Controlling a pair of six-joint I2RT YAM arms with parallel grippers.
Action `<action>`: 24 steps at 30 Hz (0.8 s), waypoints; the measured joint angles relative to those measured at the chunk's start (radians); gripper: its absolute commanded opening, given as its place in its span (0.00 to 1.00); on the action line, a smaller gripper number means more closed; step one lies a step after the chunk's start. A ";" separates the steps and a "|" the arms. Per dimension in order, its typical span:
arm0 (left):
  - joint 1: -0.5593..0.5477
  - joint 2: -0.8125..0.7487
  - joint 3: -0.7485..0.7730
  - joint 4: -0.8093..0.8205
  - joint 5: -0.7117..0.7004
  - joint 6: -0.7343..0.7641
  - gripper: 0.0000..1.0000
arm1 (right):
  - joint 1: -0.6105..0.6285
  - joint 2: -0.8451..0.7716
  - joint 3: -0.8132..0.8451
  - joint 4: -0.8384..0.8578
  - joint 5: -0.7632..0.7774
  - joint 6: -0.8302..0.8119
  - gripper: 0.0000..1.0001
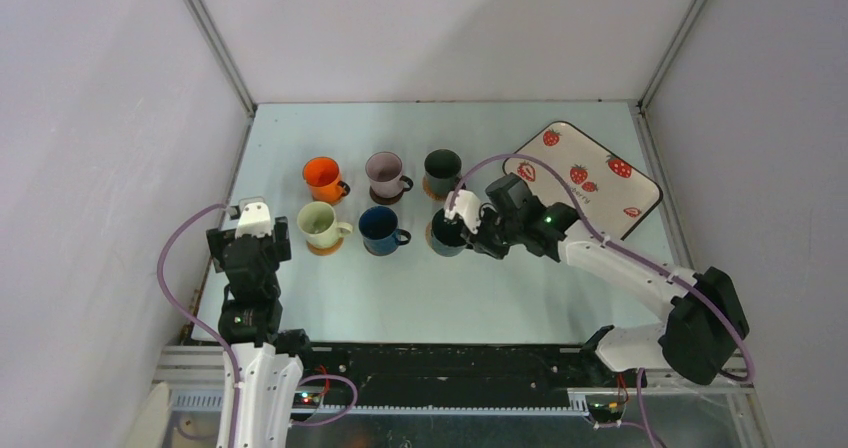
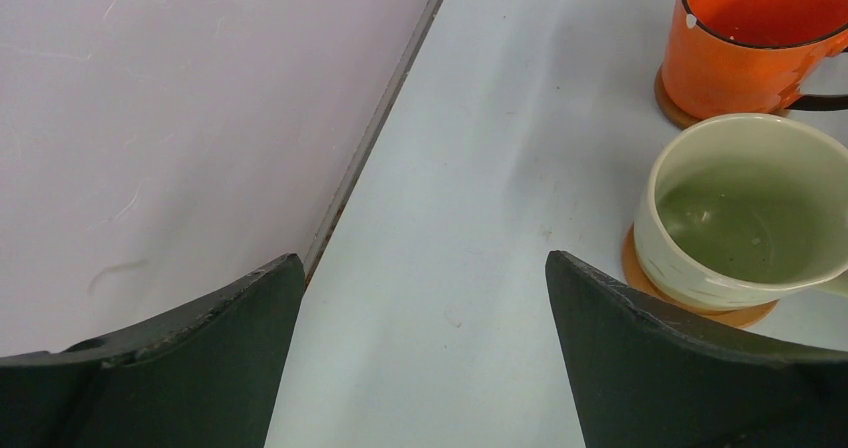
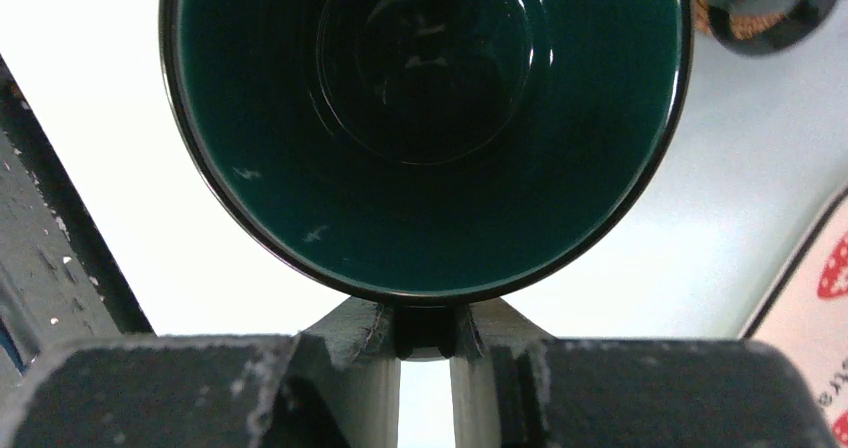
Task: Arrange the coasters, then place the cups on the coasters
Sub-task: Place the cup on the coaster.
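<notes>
While our left gripper [image 2: 422,268] gaped empty near the pale green cup [image 2: 740,218], our right gripper [image 3: 425,340] pinched the handle of a dark green cup [image 3: 425,118].

Six cups [image 1: 384,171], one tray [image 1: 595,148], coasters [image 2: 700,310] partly hidden.
Left of the strawberry-print tray: one orange cup [image 1: 321,173], one mauve-white cup [image 1: 384,171], one pale green cup [image 1: 319,224], one navy cup [image 1: 379,226], one dark green cup [image 1: 442,167] and a second dark green cup [image 1: 446,232]. Coasters show under at least four cups; their full number cannot be told.

Glossy glazed dark green cup [image 3: 420,128]; right jaws matt, scuffed.
</notes>
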 measured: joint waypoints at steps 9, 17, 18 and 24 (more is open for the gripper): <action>0.000 0.015 0.000 0.000 -0.001 0.000 0.98 | 0.060 0.115 -0.014 0.076 0.027 0.000 0.00; 0.000 0.018 0.000 0.000 -0.007 0.000 0.98 | 0.130 0.187 -0.022 0.100 0.059 -0.020 0.00; 0.000 0.018 0.000 0.000 -0.010 0.000 0.98 | 0.129 0.190 -0.024 0.104 0.065 -0.021 0.00; 0.000 0.026 0.000 0.001 -0.009 0.000 0.98 | 0.106 0.210 -0.026 0.130 0.093 -0.013 0.00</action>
